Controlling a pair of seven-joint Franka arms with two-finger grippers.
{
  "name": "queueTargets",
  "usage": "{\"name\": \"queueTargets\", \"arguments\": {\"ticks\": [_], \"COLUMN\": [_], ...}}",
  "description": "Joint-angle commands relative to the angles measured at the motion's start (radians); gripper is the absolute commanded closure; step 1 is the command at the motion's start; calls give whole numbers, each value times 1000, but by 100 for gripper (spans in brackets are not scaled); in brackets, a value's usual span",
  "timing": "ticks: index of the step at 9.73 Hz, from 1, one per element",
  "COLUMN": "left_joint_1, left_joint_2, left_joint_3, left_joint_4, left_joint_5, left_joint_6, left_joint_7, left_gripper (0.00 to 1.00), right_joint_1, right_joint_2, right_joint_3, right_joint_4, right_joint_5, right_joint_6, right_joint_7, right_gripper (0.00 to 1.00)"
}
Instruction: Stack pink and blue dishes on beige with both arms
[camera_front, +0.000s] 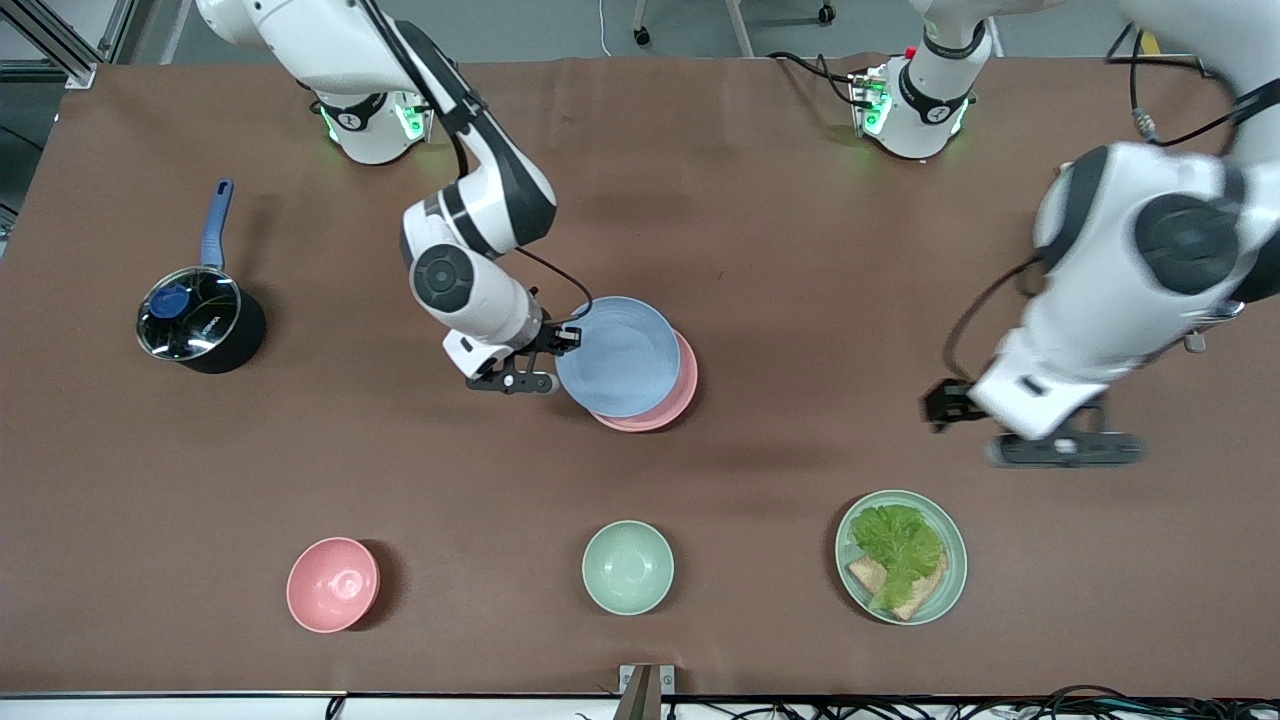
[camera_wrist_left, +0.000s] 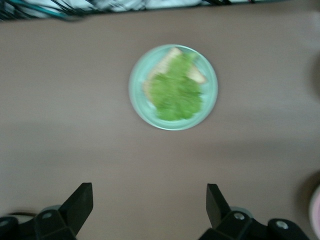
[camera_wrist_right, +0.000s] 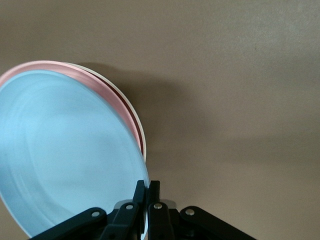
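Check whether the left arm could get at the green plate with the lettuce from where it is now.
Probably yes. The left tool hangs open and empty over bare table, and the green plate with lettuce lies in plain sight of its wrist camera with nothing between them. The right tool, shut on the blue plate, is well clear.

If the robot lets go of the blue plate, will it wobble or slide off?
Probably it settles flat: the blue plate is shallow, stiff-looking and as wide as the pink plate under it. It sits off-centre, so it might shift slightly. The right gripper pinches only its rim, suggesting it is light.
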Motion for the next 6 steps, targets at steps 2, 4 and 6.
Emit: {"name": "queueTargets", "arguments": {"ticks": [2,4,6], "left_joint_1": [124,163,178], "left_joint_2": [-110,-190,-247], "left_joint_3": [-11,-10,2], "left_joint_4": [9,4,0], "left_joint_5": [-10,-85,-152], "left_joint_6": [-90,-159,-247], "left_joint_7": [223,263,300], "left_gripper": [0,0,0], "right_joint_1": [9,14,18], "right_joint_2": [-8,-6,-6], "right_joint_3": [-4,-2,-1], "right_joint_4": [-40,-53,-44], "right_joint_5": [-42,-42,-41], "right_joint_6": [47,73,84], "right_joint_7": [28,31,40], "right_gripper": [98,98,98]}}
